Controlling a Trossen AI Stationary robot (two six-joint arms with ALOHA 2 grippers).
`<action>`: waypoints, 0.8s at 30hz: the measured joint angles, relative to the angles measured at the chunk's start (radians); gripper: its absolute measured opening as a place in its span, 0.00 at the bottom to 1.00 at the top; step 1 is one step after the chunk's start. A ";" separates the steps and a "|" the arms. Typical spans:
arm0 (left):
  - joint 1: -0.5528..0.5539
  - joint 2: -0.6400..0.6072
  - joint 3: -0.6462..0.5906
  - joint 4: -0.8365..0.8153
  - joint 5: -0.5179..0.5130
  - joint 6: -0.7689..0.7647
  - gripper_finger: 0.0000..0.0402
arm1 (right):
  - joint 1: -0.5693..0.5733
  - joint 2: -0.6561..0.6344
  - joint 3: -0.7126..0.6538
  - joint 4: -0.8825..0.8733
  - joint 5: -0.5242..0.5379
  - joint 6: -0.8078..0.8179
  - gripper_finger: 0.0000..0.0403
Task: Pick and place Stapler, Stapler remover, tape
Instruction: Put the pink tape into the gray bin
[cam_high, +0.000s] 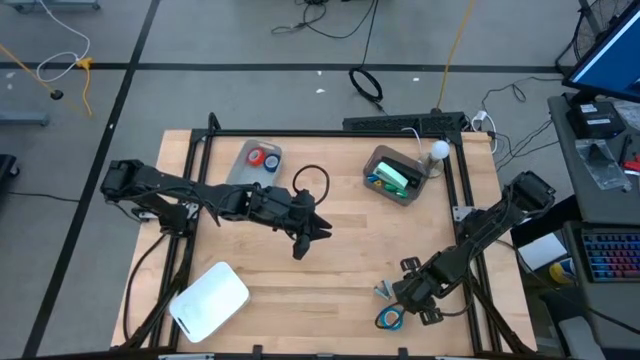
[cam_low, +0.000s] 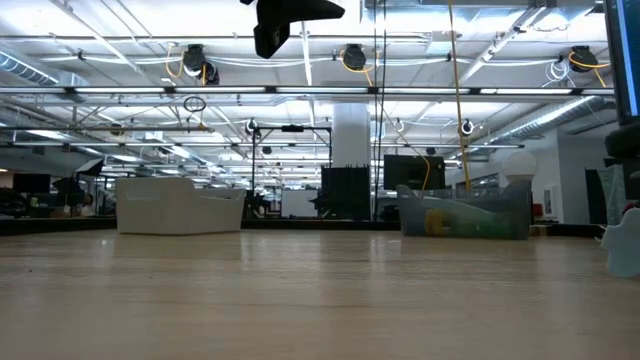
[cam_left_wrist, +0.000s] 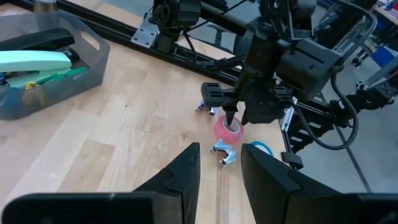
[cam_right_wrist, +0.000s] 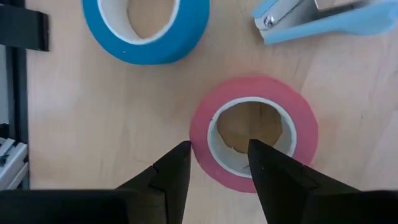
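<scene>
One finger of the right tool (cam_right_wrist: 219, 163) sits inside the red tape (cam_right_wrist: 254, 133) ring — parted, straddling its wall; left tool (cam_left_wrist: 221, 171) hangs open, empty.

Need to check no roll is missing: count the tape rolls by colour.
Red tape: 2
Blue tape: 2
Total: 4

Red tape (cam_right_wrist: 254, 134) flat beside blue tape (cam_right_wrist: 146, 28).
</scene>
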 joint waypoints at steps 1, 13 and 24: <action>0.001 0.000 0.000 0.000 0.000 0.000 0.29 | 0.000 -0.001 -0.005 0.003 0.004 0.000 0.38; 0.011 0.000 0.000 0.000 -0.025 -0.002 0.29 | 0.000 -0.001 -0.061 0.067 0.019 -0.039 0.23; 0.011 0.000 0.000 0.000 -0.026 -0.005 0.29 | -0.001 -0.025 -0.089 0.091 0.000 0.018 0.09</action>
